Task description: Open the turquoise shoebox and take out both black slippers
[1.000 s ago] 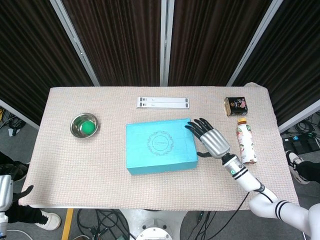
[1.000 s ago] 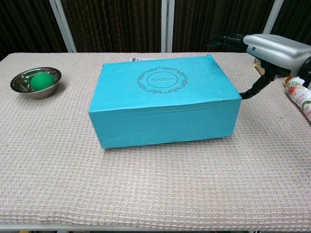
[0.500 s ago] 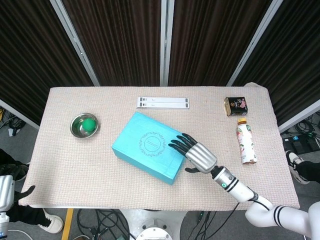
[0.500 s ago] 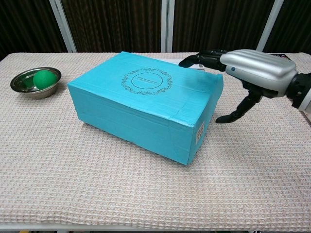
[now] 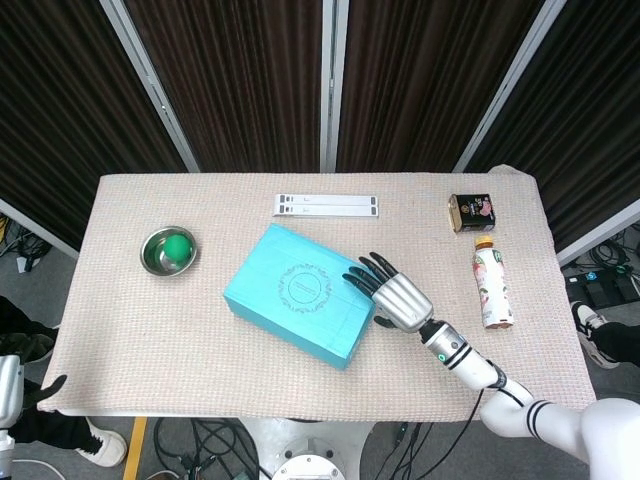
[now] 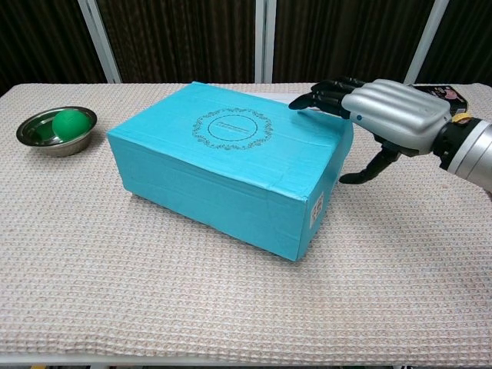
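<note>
Barely begun: turquoise shoebox (image 5: 298, 294) lay skewed mid-table, lid closed, with neither of the 2 black slippers visible. Right hand (image 5: 394, 298) rested at its right end, fingers (image 6: 327, 96) spread over the lid edge, holding nothing. Left hand at near left table corner. Opening and both removals remained

Setting: robotics lab / test bay, not a home or shop. Evidence: table (image 5: 130, 320) w/ beige woven cloth, standing in front of black pleated curtains (image 5: 240, 80) hung betw. pale metal posts (image 5: 150, 80), i.e. a screened-off recording booth. Loose cables (image 5: 215, 440) on floor under table front edge. Robot arm w/ metal hand (image 5: 398, 300) works at the table. Unrelated test props laid out apart: steel bowl (image 5: 160, 260) w/ green ball (image 5: 177, 248), drink bottle (image 5: 492, 288) lying flat, small tin (image 5: 473, 212), white strip (image 5: 327, 205).
</note>
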